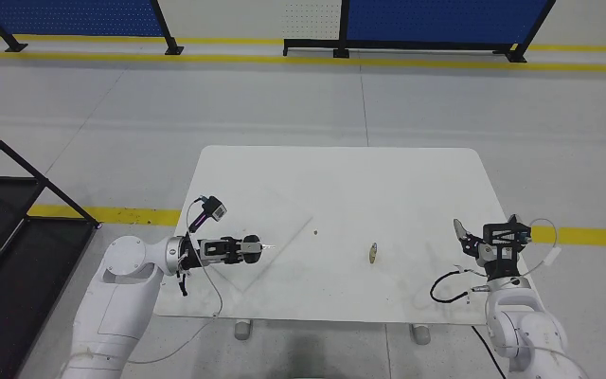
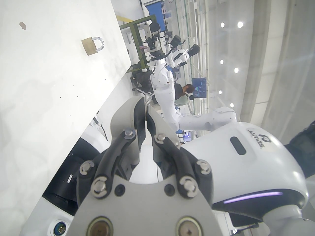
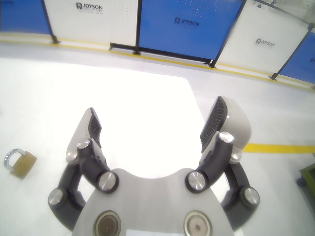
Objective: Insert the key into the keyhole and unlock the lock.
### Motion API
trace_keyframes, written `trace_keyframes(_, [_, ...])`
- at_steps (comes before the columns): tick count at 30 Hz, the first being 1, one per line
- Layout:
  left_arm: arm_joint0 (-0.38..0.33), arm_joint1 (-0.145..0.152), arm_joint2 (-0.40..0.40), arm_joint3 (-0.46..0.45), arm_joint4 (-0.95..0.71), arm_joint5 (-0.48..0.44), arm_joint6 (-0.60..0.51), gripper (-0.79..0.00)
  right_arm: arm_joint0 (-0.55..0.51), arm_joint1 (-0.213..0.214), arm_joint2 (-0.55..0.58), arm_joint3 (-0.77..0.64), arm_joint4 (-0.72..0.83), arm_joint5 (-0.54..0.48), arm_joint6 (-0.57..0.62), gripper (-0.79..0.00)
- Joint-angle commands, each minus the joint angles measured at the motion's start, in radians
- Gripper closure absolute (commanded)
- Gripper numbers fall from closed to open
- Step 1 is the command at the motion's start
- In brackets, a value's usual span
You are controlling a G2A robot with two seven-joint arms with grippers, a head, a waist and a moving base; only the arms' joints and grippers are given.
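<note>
White rectangular bench [image 1: 379, 180]. At near left, left gripper [image 2: 147, 114] clamped shut; at near right, right gripper [image 3: 156, 110] spread wide, holding nothing. Small brass padlock [image 1: 373, 252] with steel shackle standing upright between them, nearer the right. Thin silvery key [image 1: 271, 247] poking from the left gripper's tips.

Top view looks down on the table [image 1: 379, 189]; both wrist views share the lock [image 2: 91, 46].
</note>
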Motion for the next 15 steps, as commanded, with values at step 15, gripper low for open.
trace_keyframes(15, [0.0,0.0,0.0,0.0,0.0,0.0,0.0,0.0,0.006,0.001,-0.084,-0.005,-0.087,-0.125,0.07,-0.785])
